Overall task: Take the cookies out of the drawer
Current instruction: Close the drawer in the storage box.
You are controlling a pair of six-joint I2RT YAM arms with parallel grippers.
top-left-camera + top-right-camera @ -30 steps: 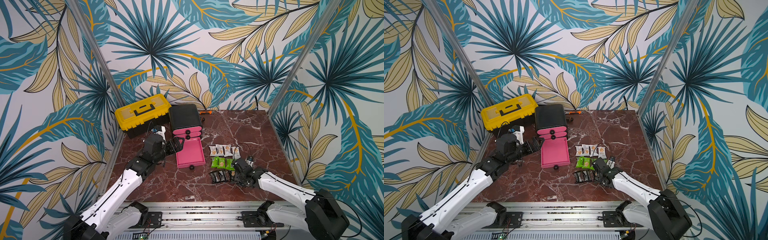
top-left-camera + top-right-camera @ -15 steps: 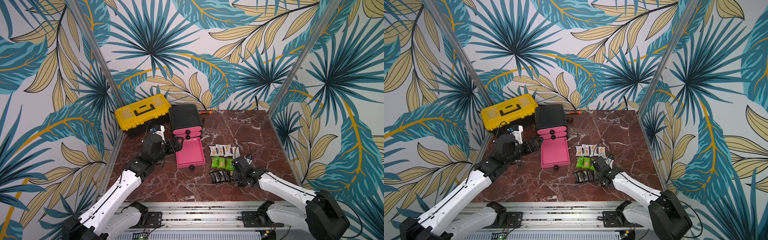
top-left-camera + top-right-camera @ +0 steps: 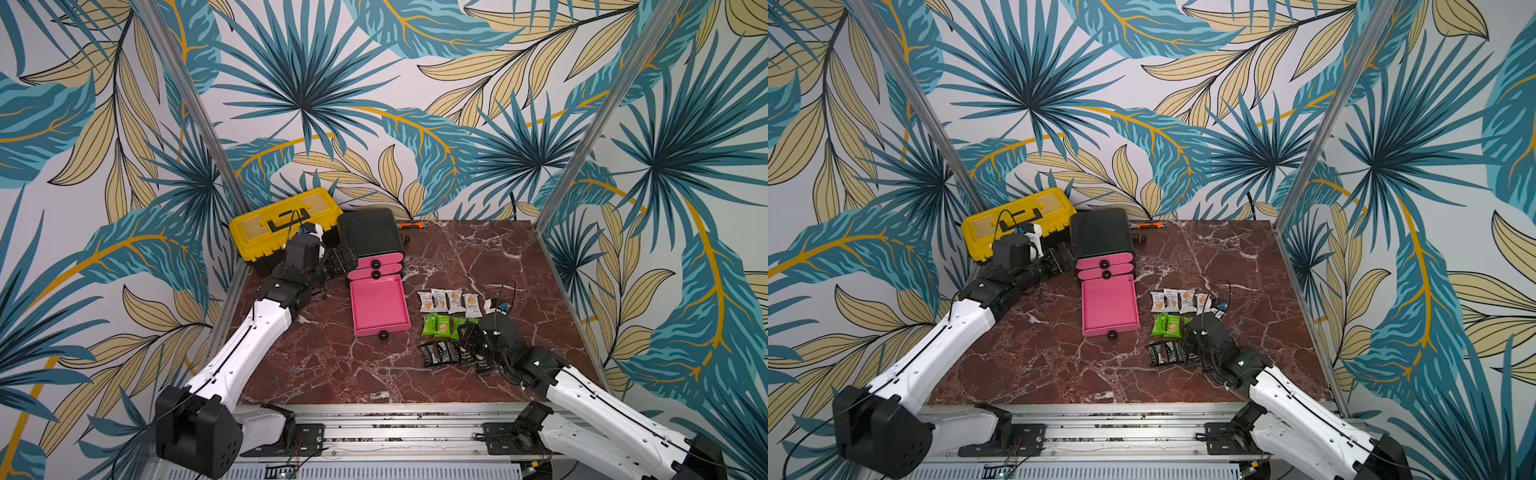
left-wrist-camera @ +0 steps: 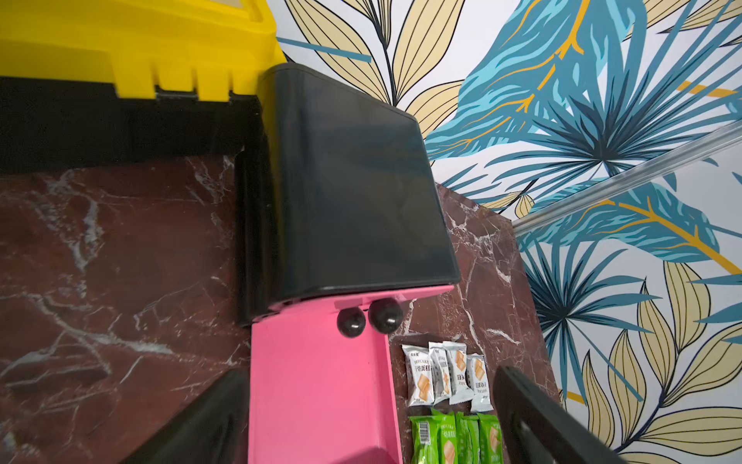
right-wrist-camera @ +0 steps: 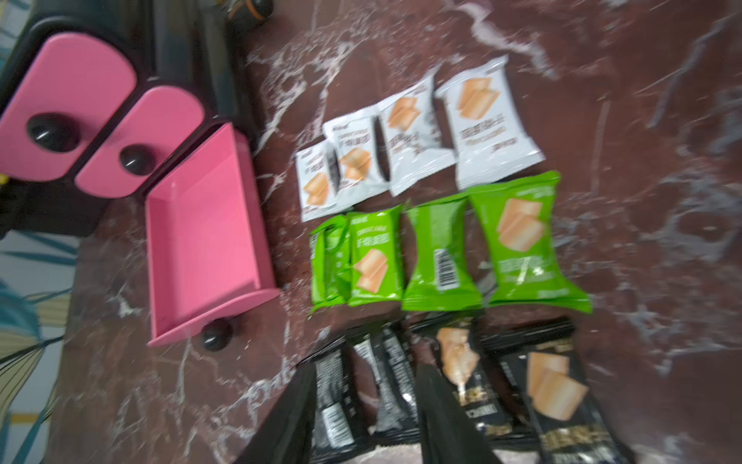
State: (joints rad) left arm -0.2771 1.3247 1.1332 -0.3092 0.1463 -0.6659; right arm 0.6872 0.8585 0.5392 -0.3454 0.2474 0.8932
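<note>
The right gripper (image 5: 365, 373) has narrowed its jaws over the last second, yet they stand apart, pinching nothing, just above the black packets (image 5: 558, 385). All the cookies (image 5: 522, 241) lie in three rows, white, green and black, on the surface (image 3: 478, 257) beside the drawer (image 5: 200, 225), which is bare, so the task looks unfinished. The packets are crinkly, glossy film pillows with crimped ends. The drawer is smooth pink plastic with a round knob, and the surface is polished and veined like marble. The left gripper (image 4: 369, 375) gapes empty by the cabinet (image 4: 353, 180).

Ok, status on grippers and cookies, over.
Left gripper open, empty, beside the cabinet. Right gripper open over the black cookies. Twelve cookies out on the table; drawer empty. Nothing blocking.
</note>
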